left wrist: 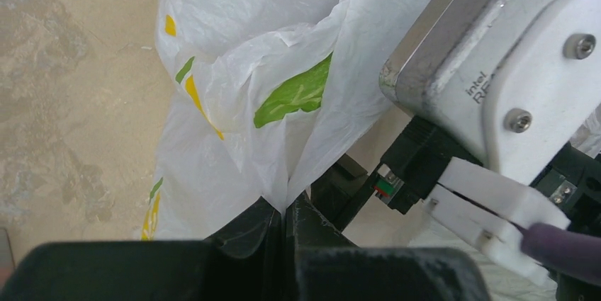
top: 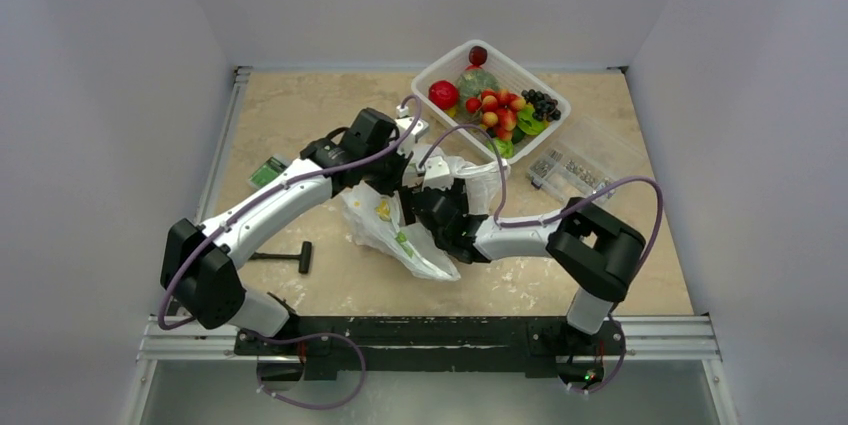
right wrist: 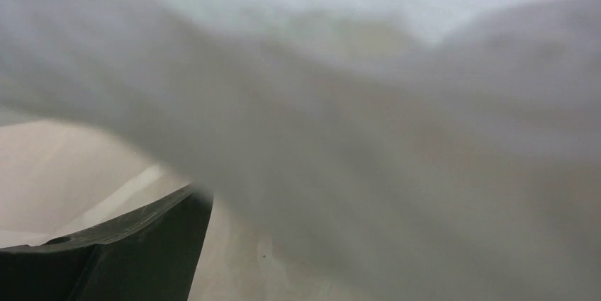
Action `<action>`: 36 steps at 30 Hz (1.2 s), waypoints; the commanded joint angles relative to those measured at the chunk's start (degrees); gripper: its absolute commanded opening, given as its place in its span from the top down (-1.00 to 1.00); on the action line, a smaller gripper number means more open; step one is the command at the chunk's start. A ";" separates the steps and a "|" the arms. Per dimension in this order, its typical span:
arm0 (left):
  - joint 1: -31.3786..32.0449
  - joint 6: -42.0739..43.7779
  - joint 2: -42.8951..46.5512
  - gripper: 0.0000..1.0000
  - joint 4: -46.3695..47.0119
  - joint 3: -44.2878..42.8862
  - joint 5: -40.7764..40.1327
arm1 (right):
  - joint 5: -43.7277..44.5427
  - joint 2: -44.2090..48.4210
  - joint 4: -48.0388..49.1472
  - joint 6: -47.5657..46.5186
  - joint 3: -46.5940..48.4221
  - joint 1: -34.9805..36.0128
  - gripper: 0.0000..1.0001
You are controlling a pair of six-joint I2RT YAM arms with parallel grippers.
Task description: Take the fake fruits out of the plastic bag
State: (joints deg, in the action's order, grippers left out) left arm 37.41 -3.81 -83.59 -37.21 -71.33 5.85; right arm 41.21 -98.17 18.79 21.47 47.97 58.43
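Note:
The plastic bag (top: 400,230) lies crumpled mid-table, white with yellow and green prints. My left gripper (left wrist: 285,209) is shut on a fold of the bag (left wrist: 234,103) and holds it up. My right gripper (top: 425,207) reaches into the bag's mouth from the right. In the right wrist view one dark finger (right wrist: 142,244) stands far to the left, and blurred film hides the other; nothing shows between them. The fake fruits lie in the white basket (top: 555,120): a round red fruit (top: 443,94), a dark red fruit (top: 478,55), a berry bunch (top: 498,110) and dark grapes (top: 541,105).
A green squash (top: 478,82) sits in the basket too. A clear lidded box (top: 570,170) stands right of the bag. A black T-shaped tool (top: 290,257) and a small green item (top: 266,171) lie on the left. Grey walls enclose the table.

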 commanded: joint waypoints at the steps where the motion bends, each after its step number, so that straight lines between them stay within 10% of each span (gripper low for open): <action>1: 0.59 -0.51 -0.13 1.00 1.97 -0.83 2.85 | 0.69 -3.52 6.55 -5.18 3.10 -1.15 -0.92; 5: 0.57 -0.41 -0.74 1.00 1.89 -0.91 3.17 | 0.64 -8.33 10.74 -9.07 4.85 -1.29 -0.82; 17: 0.61 0.69 -0.95 1.00 0.57 -1.82 -1.41 | -4.66 -4.87 10.41 -8.94 4.94 -1.35 0.39; 36: 0.65 8.23 6.17 1.00 4.19 2.31 -11.07 | -17.71 10.63 8.92 -3.61 -2.92 -4.23 0.88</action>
State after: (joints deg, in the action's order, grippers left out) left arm 41.36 -3.16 -79.35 -36.73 -72.31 10.00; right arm 28.86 -91.64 18.94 16.05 45.21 54.33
